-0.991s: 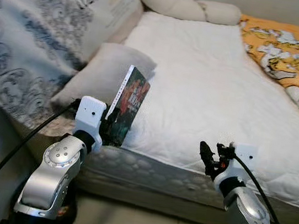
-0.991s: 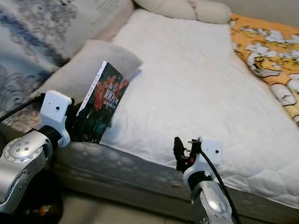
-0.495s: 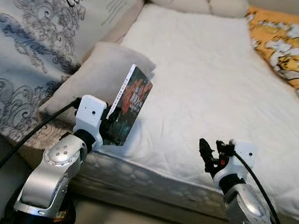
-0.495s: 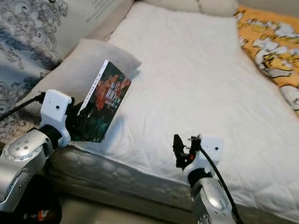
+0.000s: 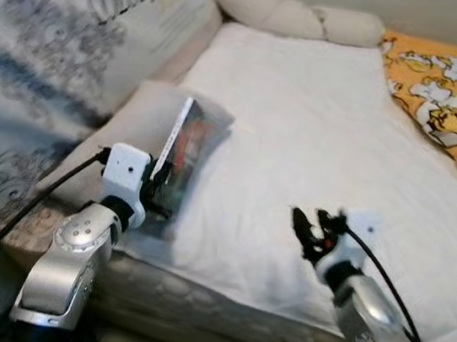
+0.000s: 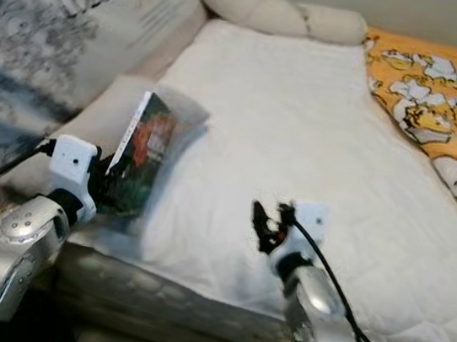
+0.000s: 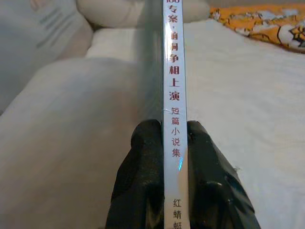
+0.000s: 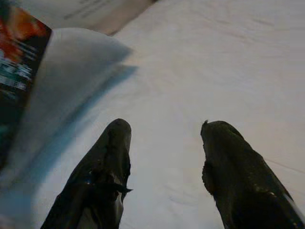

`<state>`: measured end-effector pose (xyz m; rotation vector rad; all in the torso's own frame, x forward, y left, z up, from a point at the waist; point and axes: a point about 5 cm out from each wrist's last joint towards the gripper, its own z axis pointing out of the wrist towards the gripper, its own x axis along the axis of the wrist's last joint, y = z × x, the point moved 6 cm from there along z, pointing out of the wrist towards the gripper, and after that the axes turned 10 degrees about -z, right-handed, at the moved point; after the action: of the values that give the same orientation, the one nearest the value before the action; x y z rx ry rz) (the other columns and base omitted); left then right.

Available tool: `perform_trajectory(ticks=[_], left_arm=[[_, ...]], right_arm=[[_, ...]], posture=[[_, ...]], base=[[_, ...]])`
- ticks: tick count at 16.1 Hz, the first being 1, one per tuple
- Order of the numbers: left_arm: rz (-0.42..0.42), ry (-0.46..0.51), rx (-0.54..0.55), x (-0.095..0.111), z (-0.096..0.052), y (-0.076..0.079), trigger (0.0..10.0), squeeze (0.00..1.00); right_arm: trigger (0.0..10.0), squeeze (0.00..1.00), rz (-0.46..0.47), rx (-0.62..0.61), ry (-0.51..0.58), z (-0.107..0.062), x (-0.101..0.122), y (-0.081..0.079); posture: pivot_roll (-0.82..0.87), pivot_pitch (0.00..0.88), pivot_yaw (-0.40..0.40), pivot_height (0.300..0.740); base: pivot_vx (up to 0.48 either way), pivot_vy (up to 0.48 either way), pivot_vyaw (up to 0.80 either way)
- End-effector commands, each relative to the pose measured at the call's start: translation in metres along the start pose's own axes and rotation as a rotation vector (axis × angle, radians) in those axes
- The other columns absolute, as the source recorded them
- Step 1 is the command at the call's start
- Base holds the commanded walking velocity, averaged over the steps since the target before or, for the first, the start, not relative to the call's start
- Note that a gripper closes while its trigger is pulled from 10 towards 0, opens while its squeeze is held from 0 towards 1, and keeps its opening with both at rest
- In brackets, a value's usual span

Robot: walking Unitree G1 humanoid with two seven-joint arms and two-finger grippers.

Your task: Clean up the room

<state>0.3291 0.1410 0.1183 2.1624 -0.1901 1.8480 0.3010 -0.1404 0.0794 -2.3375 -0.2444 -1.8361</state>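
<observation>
Since a moment ago we have stepped closer to the bed (image 5: 319,133); left claw (image 7: 164,143) clamps the book (image 5: 183,160) upright above the mattress edge, right claw (image 8: 164,157) spread apart, empty. Next we must find where the book belongs.

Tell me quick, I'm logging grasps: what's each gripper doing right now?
Left gripper: shut on the book, held upright over the bed's edge.
Right gripper: open, holding nothing.

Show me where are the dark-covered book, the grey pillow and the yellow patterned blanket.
dark-covered book (image 7: 174,86), left wrist view, on its white spine.
grey pillow (image 5: 138,120), left eye view, on its top face.
yellow patterned blanket (image 6: 444,91), right eye view, on its printed surface.
</observation>
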Motion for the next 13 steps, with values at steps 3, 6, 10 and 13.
perform_trajectory(ticks=[3, 6, 10, 13], left_arm=[[0.015, 0.052, -0.063, 0.015, 0.004, 0.016, 10.0, 0.00], [0.022, 0.045, -0.084, 0.014, 0.005, 0.018, 10.0, 0.00], [0.022, 0.033, -0.105, 0.011, 0.005, 0.021, 10.0, 0.00], [-0.044, -0.004, -0.157, 0.004, 0.004, 0.030, 10.0, 0.00]], right_arm=[[10.0, 0.00, -0.008, -0.037, -0.006, -0.003, -0.001, 0.011], [10.0, 0.00, 0.009, -0.039, -0.011, -0.005, -0.003, 0.010], [10.0, 0.00, 0.003, -0.046, -0.010, -0.008, -0.004, 0.011], [10.0, 0.00, 0.008, -0.054, -0.017, -0.013, -0.006, 0.012]], posture=[[-0.01, 0.000, 0.033, 0.740], [-0.02, 0.000, 0.038, 0.740], [-0.02, 0.000, 0.043, 0.740], [-0.04, 0.000, 0.059, 0.740]], base=[[0.363, 0.000, 0.00], [0.363, 0.000, -0.27], [0.365, 0.000, -0.40], [0.225, 0.000, 0.00]])
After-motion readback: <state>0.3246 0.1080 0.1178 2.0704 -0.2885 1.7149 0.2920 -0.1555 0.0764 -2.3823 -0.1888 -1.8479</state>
